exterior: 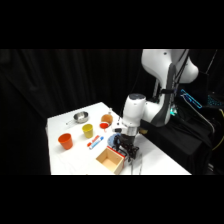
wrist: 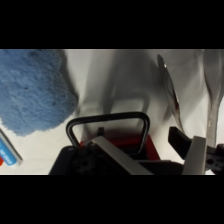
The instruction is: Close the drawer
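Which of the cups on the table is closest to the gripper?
The orange cup at the table's far side, just left of the gripper. The yellow cup and the red-orange cup stand farther left.

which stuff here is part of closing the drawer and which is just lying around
Part of the job:
- drawer, a pale wooden box, open top
- gripper, right beside the drawer

Just lying around:
- orange cup
- yellow cup
- metal bowl
- blue cloth
- metal tongs
- marker
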Controlling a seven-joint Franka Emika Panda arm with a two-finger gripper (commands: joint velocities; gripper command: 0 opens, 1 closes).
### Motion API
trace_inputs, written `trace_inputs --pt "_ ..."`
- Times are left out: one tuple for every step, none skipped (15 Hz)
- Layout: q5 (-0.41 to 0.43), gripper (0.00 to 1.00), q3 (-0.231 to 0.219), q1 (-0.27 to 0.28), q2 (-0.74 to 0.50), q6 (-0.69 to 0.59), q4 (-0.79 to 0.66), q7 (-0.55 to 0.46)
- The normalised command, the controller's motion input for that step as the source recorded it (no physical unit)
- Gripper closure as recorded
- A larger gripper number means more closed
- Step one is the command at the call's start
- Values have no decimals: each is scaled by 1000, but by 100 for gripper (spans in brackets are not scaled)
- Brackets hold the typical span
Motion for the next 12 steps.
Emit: trace_inputs --pt "-16 0 -45 101 192 170 181 63" --pt "-19 0 -48 75 208 111 226 47" --pt "-27 0 4 9 211 48 257 26" --pt "-33 0 -16 21 204 -30 296 19" --pt "-36 0 -34 40 190 -108 330 19" --pt "-45 0 -49 57 168 -148 340 14" --pt "-52 0 -100 110 138 -207 350 25" --pt "-68 0 -139 157 103 -279 361 35" --pt "-89 0 -149 171 80 -324 373 45" --pt "-114 0 -136 156 65 -388 402 51" --pt "-137 0 -124 144 59 -388 404 65" --pt "-161 0 -125 153 39 -412 424 91"
